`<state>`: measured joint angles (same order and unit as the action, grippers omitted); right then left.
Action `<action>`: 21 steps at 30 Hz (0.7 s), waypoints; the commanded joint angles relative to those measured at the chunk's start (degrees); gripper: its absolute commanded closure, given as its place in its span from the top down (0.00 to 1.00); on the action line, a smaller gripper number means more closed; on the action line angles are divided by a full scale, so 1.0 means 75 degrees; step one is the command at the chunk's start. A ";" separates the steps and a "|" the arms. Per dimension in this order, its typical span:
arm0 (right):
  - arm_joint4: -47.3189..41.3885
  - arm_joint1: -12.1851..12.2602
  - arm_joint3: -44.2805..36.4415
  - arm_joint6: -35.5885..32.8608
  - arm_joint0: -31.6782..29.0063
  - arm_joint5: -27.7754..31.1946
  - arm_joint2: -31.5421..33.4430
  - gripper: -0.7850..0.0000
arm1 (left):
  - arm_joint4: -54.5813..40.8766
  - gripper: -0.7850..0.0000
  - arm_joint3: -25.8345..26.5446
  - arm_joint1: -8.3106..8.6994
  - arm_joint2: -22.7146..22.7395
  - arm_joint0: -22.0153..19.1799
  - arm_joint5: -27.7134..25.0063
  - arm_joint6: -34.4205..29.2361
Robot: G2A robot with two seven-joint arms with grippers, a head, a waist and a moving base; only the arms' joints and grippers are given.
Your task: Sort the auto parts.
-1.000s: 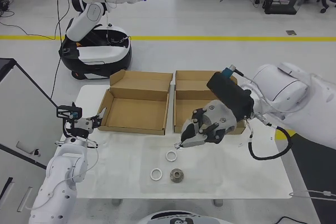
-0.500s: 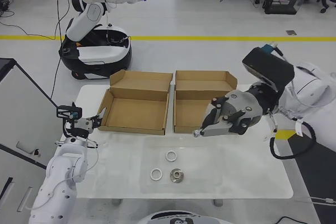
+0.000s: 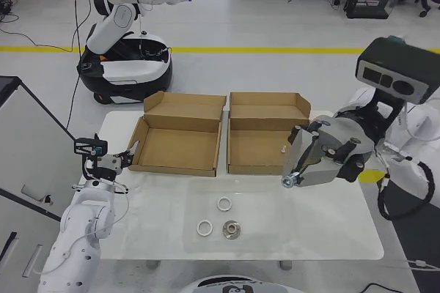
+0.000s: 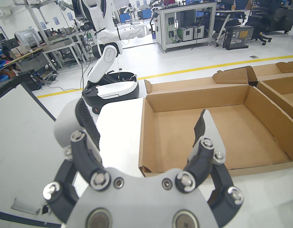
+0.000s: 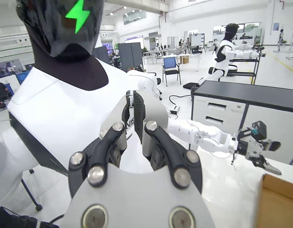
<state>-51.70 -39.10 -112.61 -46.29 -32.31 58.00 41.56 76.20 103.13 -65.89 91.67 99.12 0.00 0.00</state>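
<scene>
Auto parts, top view: a metal pin (image 3: 285,182) sits pinched in the right gripper (image 3: 288,179), just on the near side of the right box (image 3: 257,171) and its front wall. Well apart to that hand's left lie a white ring (image 3: 224,204), a second white ring (image 3: 204,228) and a grey hub (image 3: 232,230), with bare table (image 3: 315,227) all round them. Left wrist view: the left gripper (image 4: 141,110) is spread wide, with the side wall of the left box (image 4: 196,96) right ahead of its fingers. Right wrist view: the pads (image 5: 137,110) are closed tight on the metal pin.
</scene>
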 commanded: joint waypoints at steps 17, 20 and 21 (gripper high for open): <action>-0.1041 -0.0898 -0.0009 -0.0001 0.0247 0.0000 -0.0184 0.00 | 0.0000 1.00 0.0000 0.0000 0.0000 0.0000 0.0000 0.0000; -0.1041 -0.0898 -0.0009 -0.0001 0.0247 0.0000 -0.0184 0.00 | 0.0000 1.00 0.0000 0.0000 0.0000 0.0000 0.0000 0.0000; -0.1041 -0.0898 -0.0009 -0.0001 0.0247 0.0000 -0.0184 0.00 | 0.0000 1.00 0.0000 0.0000 0.0000 0.0000 0.0000 0.0000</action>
<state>-59.50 -45.83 -112.67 -46.30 -30.46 58.00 40.18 76.20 103.13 -65.89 91.67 99.12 0.00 0.00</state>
